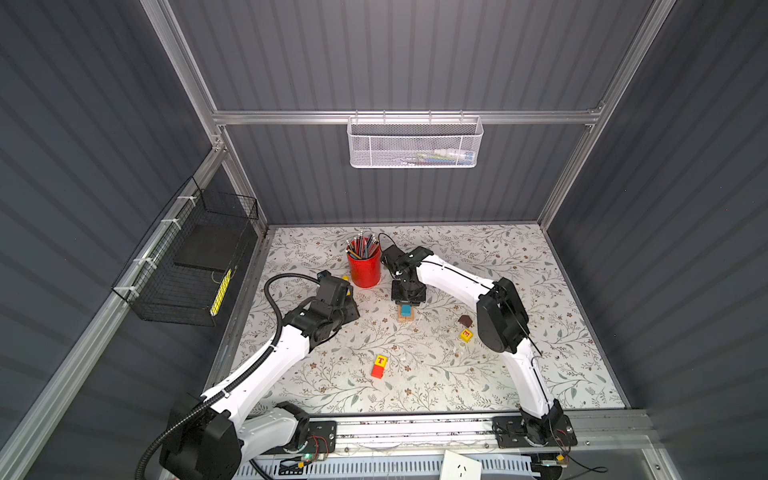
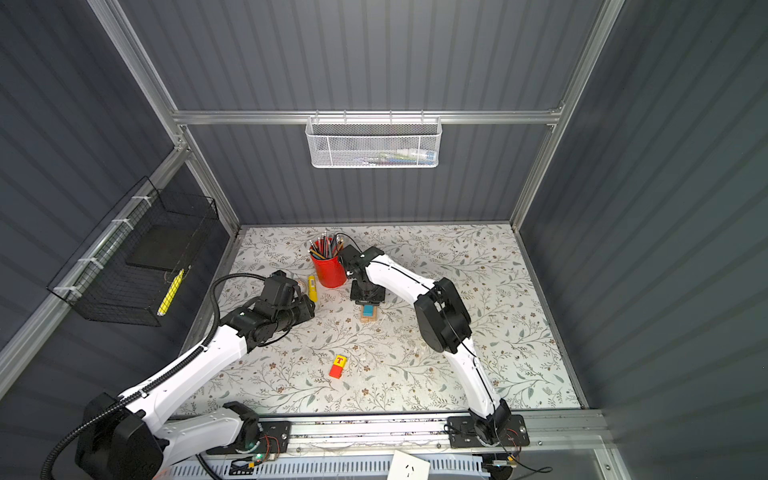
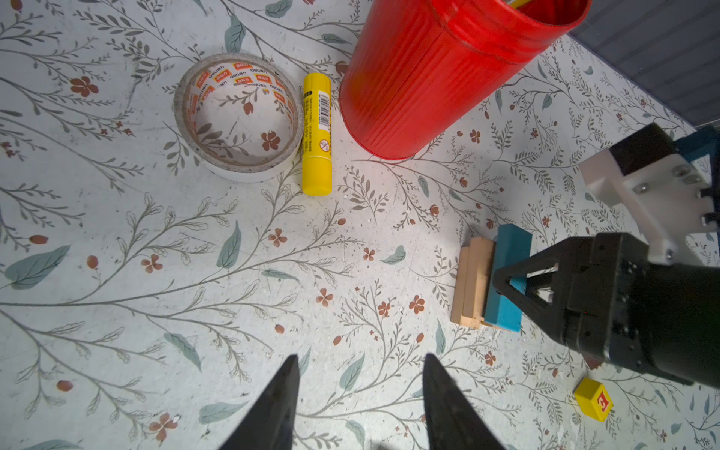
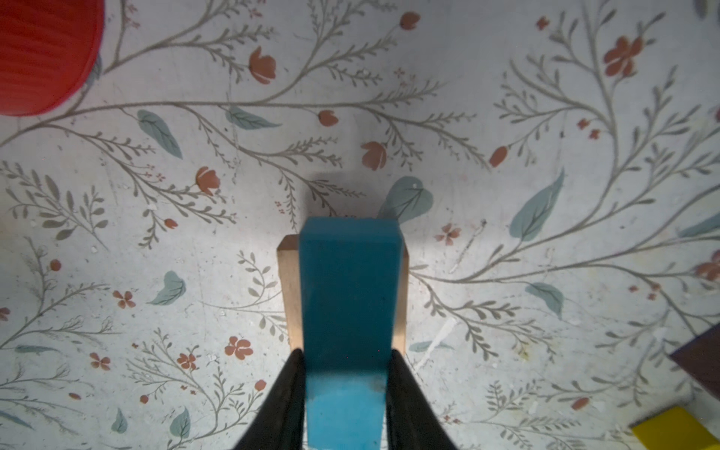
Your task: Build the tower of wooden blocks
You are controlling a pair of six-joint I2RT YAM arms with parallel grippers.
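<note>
The right gripper [image 4: 346,356] is clenched on the blue plank [image 4: 348,288], with one finger against each long side of it. Directly under this gripper, the plank lies on top of the stacked tan planks [image 3: 473,284] on the table [image 1: 415,374]. The left gripper [image 3: 360,364] is released, with nothing between its fingers, and it is well apart from the stack.

From my right wrist, the blue plank [image 4: 348,304] covers the tan planks [image 4: 289,296] down to thin slivers, and its near end runs off the edge. The red pencil cup [image 4: 43,50], a yellow cube [image 4: 678,432] and the dark brown roof piece [image 4: 697,362] are cut off at the edges. What lies in the white mesh basket [image 1: 374,145] is too blurred to name.
</note>
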